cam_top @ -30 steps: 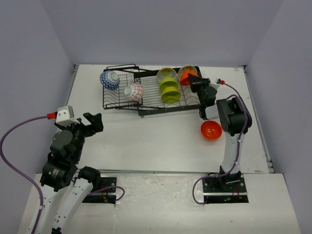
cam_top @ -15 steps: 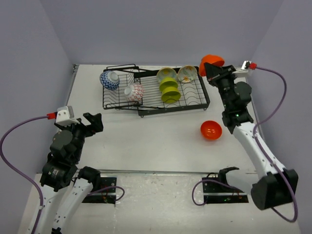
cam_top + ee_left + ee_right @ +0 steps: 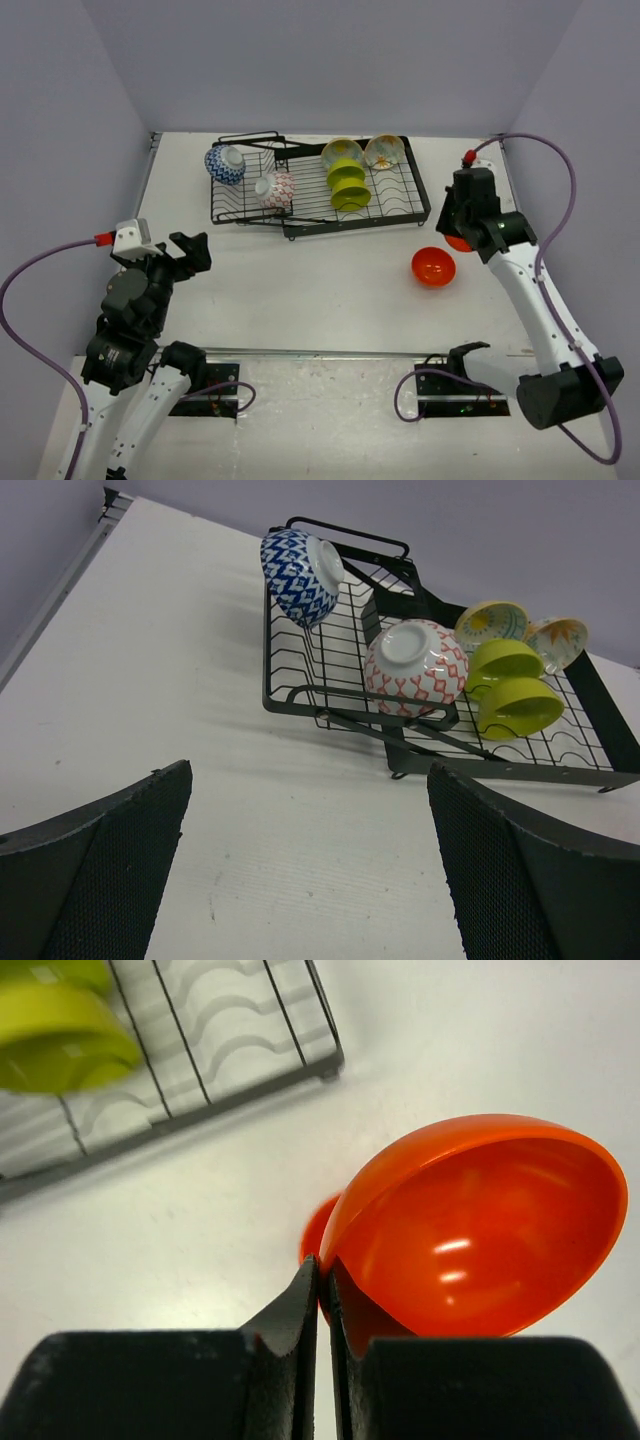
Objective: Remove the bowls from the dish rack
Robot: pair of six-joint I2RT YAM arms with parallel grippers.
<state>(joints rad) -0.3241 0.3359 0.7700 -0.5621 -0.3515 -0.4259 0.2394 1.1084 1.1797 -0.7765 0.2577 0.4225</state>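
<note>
Right of the dish rack [image 3: 302, 202], the right gripper [image 3: 322, 1272] has its jaws pinched tight on the rim of an orange bowl [image 3: 480, 1230], close to a second orange bowl [image 3: 433, 267] lying on the tabletop [image 3: 300, 290]. Inside the rack sit a blue-patterned bowl [image 3: 225, 163], a red-and-white bowl [image 3: 276, 188], lime green bowls [image 3: 348, 185] and cream bowls [image 3: 385, 150]. Near-left of the rack, the left gripper [image 3: 308, 772] has its jaws wide apart and empty.

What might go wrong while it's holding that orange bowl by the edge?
The right gripper pinches only the rim of the held orange bowl, so the bowl might slip or tilt. A second orange bowl lies close by; lowering here might knock it.
</note>
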